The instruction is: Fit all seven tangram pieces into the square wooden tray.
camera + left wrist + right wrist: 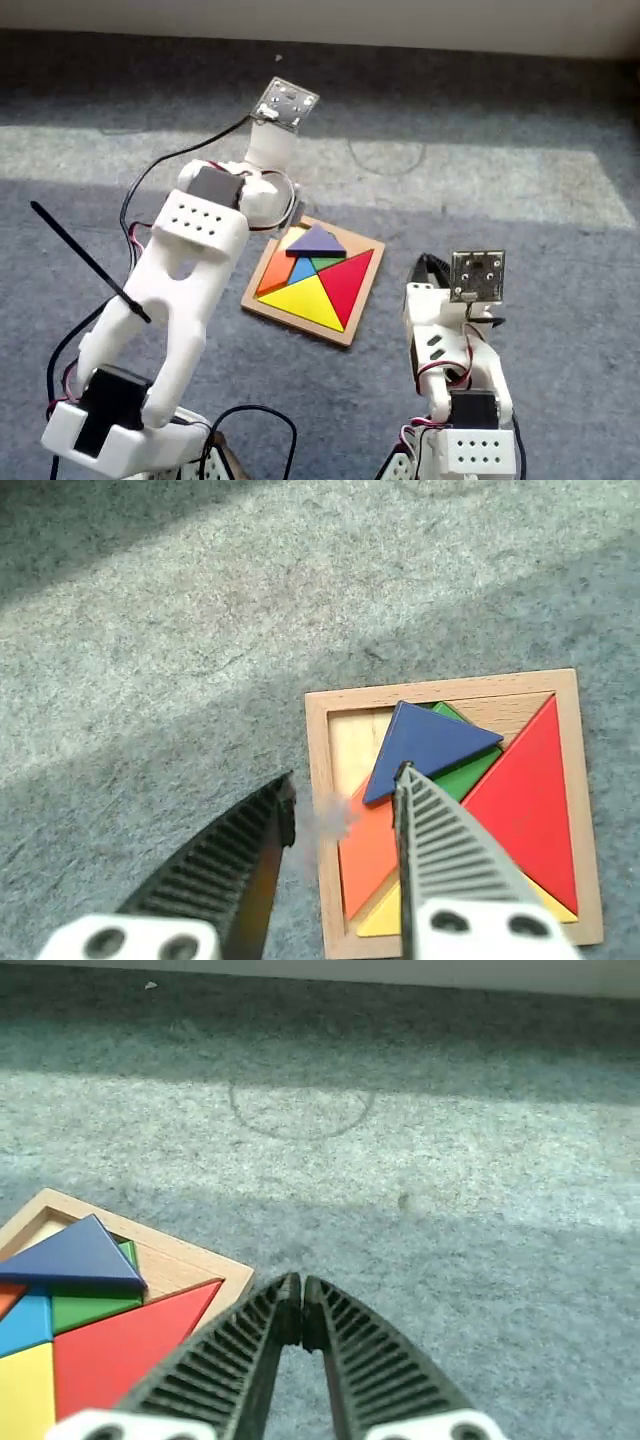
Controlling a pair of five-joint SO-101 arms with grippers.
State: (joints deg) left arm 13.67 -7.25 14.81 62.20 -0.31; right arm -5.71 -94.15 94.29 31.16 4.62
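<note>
Hovering over tray point(440, 683) with left gripper point(344, 777), jaws part open, nothing between them but the tray's rim: one finger above the orange piece point(365, 850) inside, the other outside above carpet point(150, 630). Just past the inner fingertip, blue triangle point(425, 745), not yet seated.

Judging by looks: thin painted wood, so likely light, stiff, a little slick on its faces, not fragile. Lies on top of green point(470, 775) rather than down in the tray, with edges proud and free. Best pinched across two edges near a corner, or nudged by one edge toward the bare wood gap beside it.

Deep blue, flat, matte, askew, with one corner over the gap and another near red triangle point(525, 800). Red, yellow point(300, 300) and orange seemingly flush in the tray.

Right gripper point(300, 1295): jaws pressed together, holding nothing, above carpet, with the tray's corner close beside them.
</note>
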